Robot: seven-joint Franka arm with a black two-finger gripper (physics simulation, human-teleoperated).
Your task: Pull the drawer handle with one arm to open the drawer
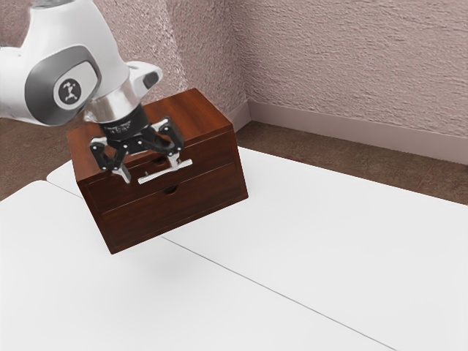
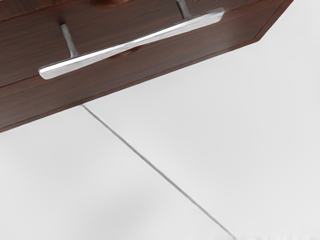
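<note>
Wooden drawer box (image 1: 197,121) sits on the white table (image 1: 329,241), toward the back, on the exterior view's left, near the room corner. The dark brown front faces the camera, with two drawer fronts stacked. Top drawer (image 1: 212,157) carries a silver bar handle (image 1: 165,170) and looks flush with the lower drawer front (image 1: 183,205), which has a small notch.

Black gripper (image 1: 151,167) is right at the handle, wrist angled down from the upper left. Fingers are spread wide, one near each end of the bar, not pinching it. Can't tell if either finger touches the bar.

Wrist view: the handle (image 2: 130,45) runs across the dark wood front (image 2: 30,100) on two posts, close ahead of the hand. A thin seam (image 2: 155,170) crosses the white tabletop below.
</note>
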